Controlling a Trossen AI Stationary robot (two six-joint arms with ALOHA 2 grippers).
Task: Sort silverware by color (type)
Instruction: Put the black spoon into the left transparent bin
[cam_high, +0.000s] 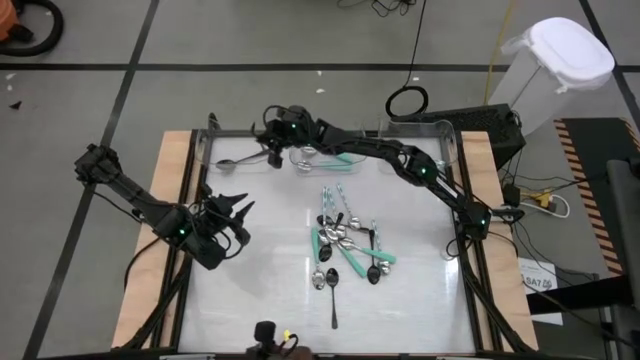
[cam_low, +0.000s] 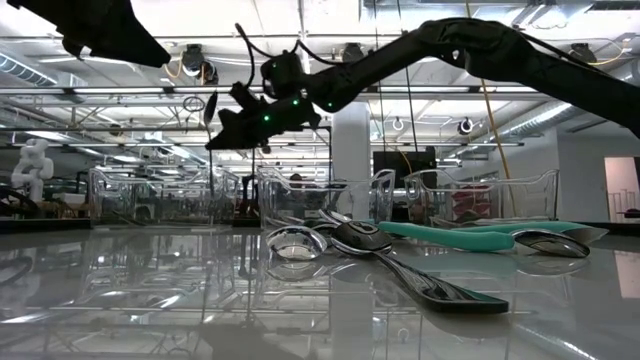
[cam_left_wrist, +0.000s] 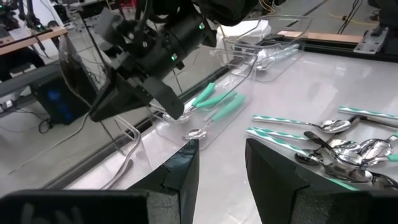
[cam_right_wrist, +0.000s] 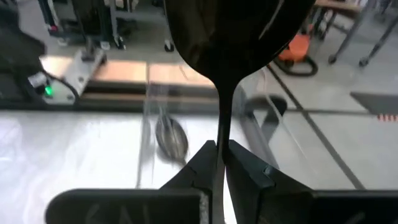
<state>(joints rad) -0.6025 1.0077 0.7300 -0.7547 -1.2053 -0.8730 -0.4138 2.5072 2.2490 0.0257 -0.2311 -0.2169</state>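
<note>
Item: dark spoon, stiff, light and slick, its thin neck pinched between the fingers of the right claw. Judged best held at that narrow neck or along the handle, since the rounded bowl would likely slip. Location: over the far-left clear bin at the back of the surface.

Item: far-left clear bin. Contents: one silver spoon lying flat.

Item: middle clear bin. Contents: teal-handled spoons, bowls shiny.

Item: far-right clear bin. Contents cannot be told.

Item: unsorted silverware pile, mid-surface. Teal-handled, pale-handled and dark pieces overlap and touch; one dark spoon lies just beside the heap, nearer the front edge. Overlapping polished metal is likely to slide when one piece is lifted.

Item: left claw, fingers apart, grasping nothing, waiting above the surface's left side.
</note>
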